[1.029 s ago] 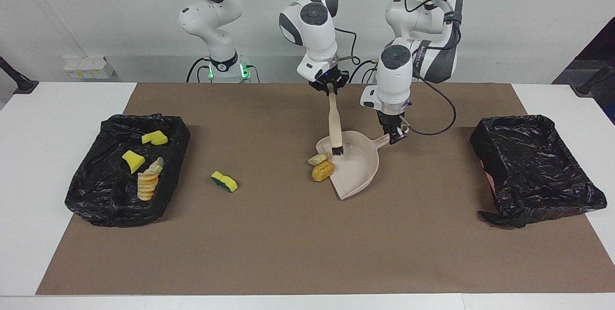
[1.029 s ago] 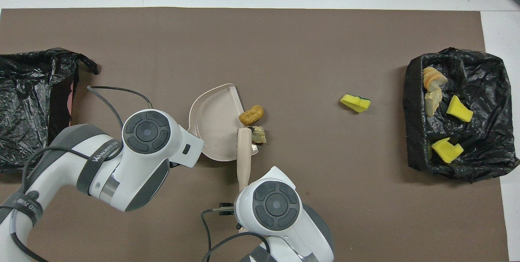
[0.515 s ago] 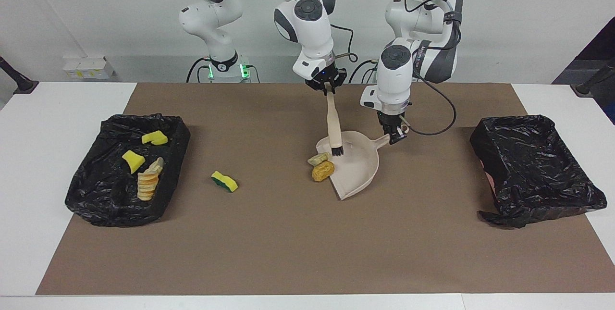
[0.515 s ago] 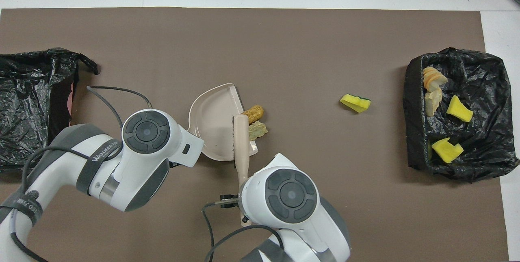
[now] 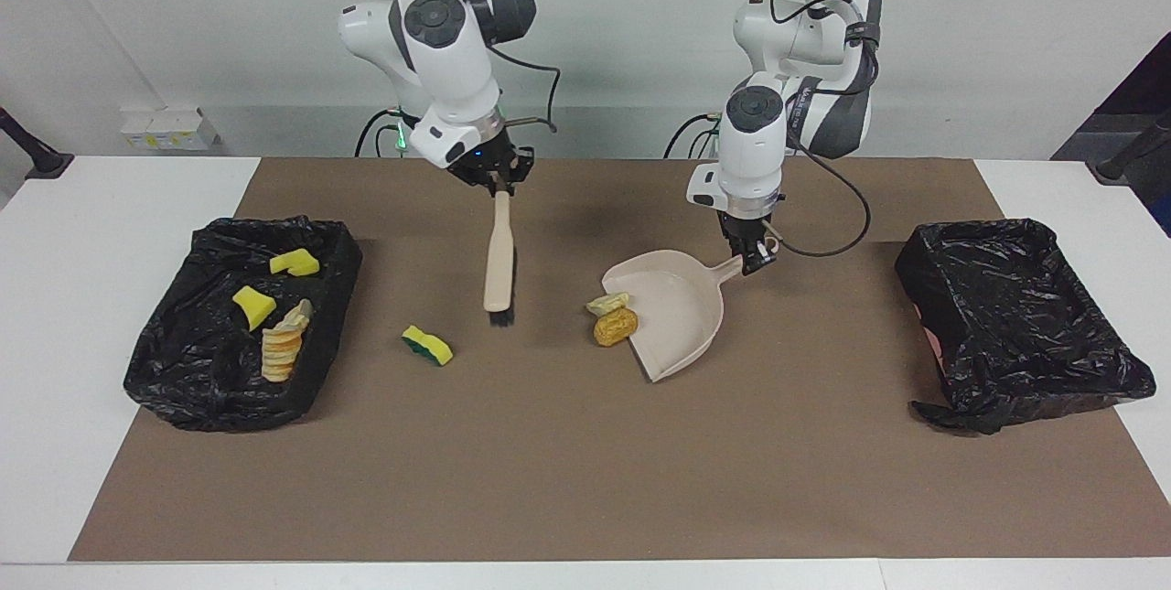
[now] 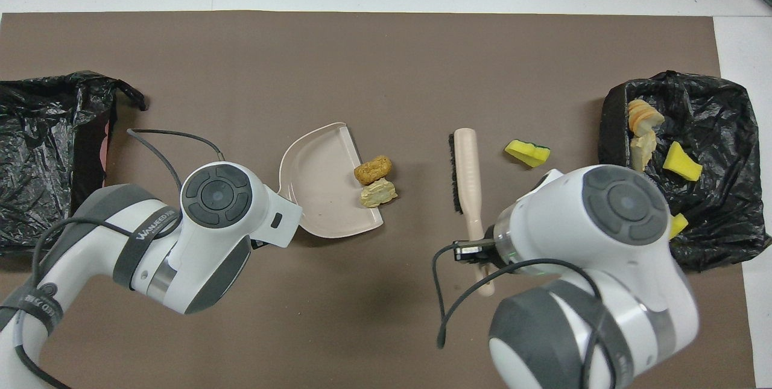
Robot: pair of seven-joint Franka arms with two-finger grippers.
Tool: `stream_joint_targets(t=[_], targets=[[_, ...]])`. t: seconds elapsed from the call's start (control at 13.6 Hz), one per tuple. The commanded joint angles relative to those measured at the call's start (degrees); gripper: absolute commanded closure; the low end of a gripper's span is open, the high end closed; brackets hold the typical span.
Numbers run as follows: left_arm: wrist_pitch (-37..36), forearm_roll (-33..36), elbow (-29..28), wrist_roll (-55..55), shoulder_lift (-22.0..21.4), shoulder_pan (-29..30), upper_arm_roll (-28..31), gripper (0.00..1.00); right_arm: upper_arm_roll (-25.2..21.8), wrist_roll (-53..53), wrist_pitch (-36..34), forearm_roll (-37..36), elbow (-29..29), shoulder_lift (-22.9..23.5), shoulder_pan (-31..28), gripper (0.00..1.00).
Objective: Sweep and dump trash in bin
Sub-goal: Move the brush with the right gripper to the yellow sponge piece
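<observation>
A black-lined bin at the right arm's end of the tabletop holds 4 bits of trash: 2 yellow sponge pieces and 2 pale, wrinkly lumps. The matching bin at the left arm's end shows only its liner. The beige dustpan rests on the brown mat, its handle clamped in the left tool; nothing lies in its scoop. Touching its open lip are a pale tan lump and an orange-brown lump. The right tool, closed on the handle of a brush, hangs it bristles-down between those lumps and a green-backed sponge piece lying beside the filled bin. The mat's strip farthest from the robots lies open, edge to edge.
</observation>
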Motion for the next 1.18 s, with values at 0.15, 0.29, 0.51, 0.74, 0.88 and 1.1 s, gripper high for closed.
stream_joint_targets(t=[0.15,0.29,0.51,0.74,0.88,1.1], targets=[[1.8,1.0,-1.8,-1.9,-1.3,-0.4,0.6,1.0,1.0,-6.3,1.2,-11.1,0.6,5.0,-7.7,1.0],[1.8,1.0,-1.8,-1.9,-1.3,-0.4,0.6,1.0,1.0,-9.9,4.3,-15.9,0.6,6.7,-10.2,1.0],[1.8,1.0,-1.8,-1.9,-1.3,-0.4,0.7,1.0,0.9,-11.9,7.9,-19.7,0.6,9.6,-12.5,1.0],[1.8,1.0,-1.8,-2.1,-1.3,-0.4,0.7,1.0,1.1,-11.9,7.9,-20.5,0.0,11.0,-13.1,1.0],[1.7,1.0,-1.8,-2.2,-1.4,-0.4,0.7,1.0,1.3,-12.0,6.7,-19.8,-0.6,10.9,-12.1,1.0],[1.7,1.0,-1.8,-2.2,-1.4,-0.4,0.7,1.0,2.0,-12.0,5.4,-12.9,-0.8,11.7,-9.5,1.0]])
